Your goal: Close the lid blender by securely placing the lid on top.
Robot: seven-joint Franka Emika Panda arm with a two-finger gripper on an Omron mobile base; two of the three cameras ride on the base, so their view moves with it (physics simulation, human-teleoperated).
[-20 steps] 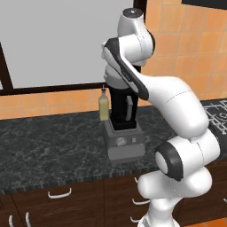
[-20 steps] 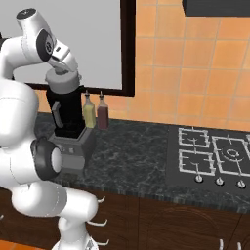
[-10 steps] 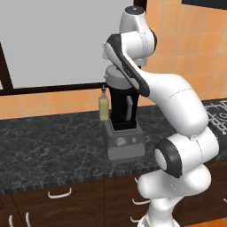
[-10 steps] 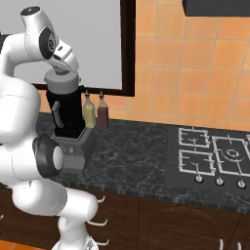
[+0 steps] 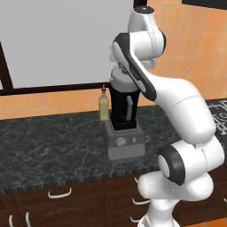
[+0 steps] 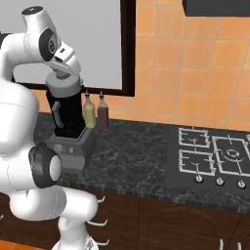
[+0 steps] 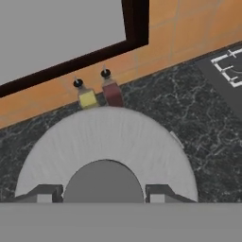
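Note:
The blender (image 5: 123, 106) stands on the dark counter, a black jar with a side handle on a boxy grey base (image 5: 125, 144); in the right base view its jar (image 6: 68, 113) is at the left. The light-grey lid (image 7: 111, 142) fills the hand view and hides the jar beneath it. My gripper (image 7: 103, 193) is shut on the lid's dark knob (image 7: 103, 182), one fingertip on each side. From the base cameras the lid (image 6: 63, 88) lies level at the jar's mouth, under my hand (image 5: 119, 73). Whether it is pressed fully home I cannot tell.
A yellowish bottle (image 6: 89, 114) and a dark red bottle (image 6: 103, 115) stand against the wall just behind the blender. A gas hob (image 6: 215, 156) lies to the right on the counter. A dark-framed window (image 5: 48, 44) is behind, with drawers below the counter edge.
The arm's upper joints have swung slightly to the right. The lid has settled a little lower onto the jar's mouth, still gripped.

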